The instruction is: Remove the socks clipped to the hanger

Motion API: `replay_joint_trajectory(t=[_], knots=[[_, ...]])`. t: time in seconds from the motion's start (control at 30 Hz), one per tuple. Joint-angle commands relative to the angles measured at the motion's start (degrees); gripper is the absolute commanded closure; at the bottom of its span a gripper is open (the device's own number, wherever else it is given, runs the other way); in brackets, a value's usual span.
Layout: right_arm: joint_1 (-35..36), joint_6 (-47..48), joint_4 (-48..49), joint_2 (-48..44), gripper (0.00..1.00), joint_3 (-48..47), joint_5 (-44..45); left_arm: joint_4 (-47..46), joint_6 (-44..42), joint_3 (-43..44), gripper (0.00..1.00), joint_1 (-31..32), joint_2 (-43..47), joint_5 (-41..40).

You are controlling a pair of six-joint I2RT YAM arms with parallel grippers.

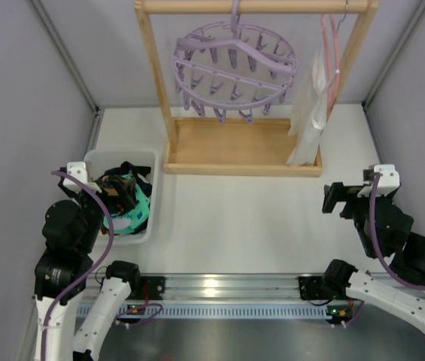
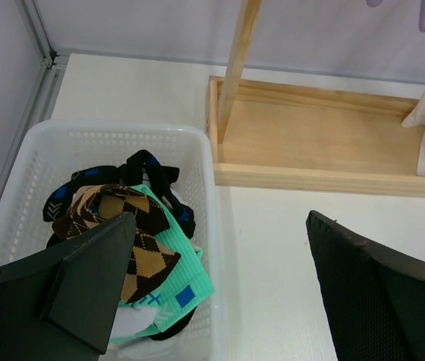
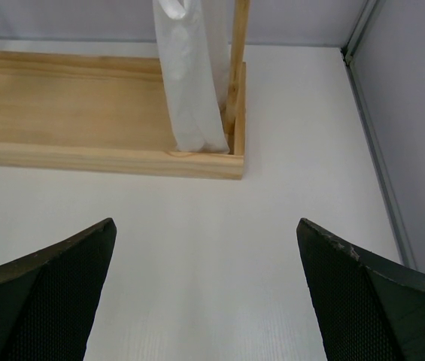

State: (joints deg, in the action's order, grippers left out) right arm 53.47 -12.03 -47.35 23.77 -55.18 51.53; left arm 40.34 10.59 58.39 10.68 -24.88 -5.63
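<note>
Left gripper point(image 2: 218, 226) first: jaws spread wide and released, nothing between the fingers, which hang just above the near end of a white mesh basket point(image 2: 122, 131). Over on the other side, the right gripper point(image 3: 206, 223) is the same story, jaws fully parted and holding nothing, with only bare tabletop point(image 3: 212, 286) below them, close to the right edge.

Now out from the left fingers. The socks point(image 2: 133, 233) are right there under them, heaped in the basket. The brown-and-black diamond check one lies on top, a teal green one with a blue mark sits beneath it toward the basket's right wall, and a black one with blue bits curls behind. They overlap so much that how many are in the heap is hard to tell. The basket sits along the left edge of the tabletop.

Further out, a wooden rack point(image 1: 242, 154) stands at the far edge, about the middle. The hanger point(image 1: 235, 64), that round lavender ring, dangles from the rack's top bar by its hook, its pegs hanging down around the rim, well apart from both grippers. Beside it, at the rack's right post, a thin pink wire hanger point(image 1: 332, 53) carries a white cloth point(image 1: 310, 113) that drops to the rack's base tray in its right corner.
</note>
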Motion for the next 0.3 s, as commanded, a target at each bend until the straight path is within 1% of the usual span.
replay_joint_trajectory(t=[0.0, 0.27], knots=[[-0.30, 0.17, 1.21, 1.19, 0.00, -0.28, 0.15, -1.14, 0.13, -0.47, 0.01, 0.22, 0.10, -0.61], [-0.30, -0.01, 2.17, 0.75, 0.00, 0.51, 0.06, -1.05, 0.13, -0.21, 0.01, 0.22, -0.25, -0.96]])
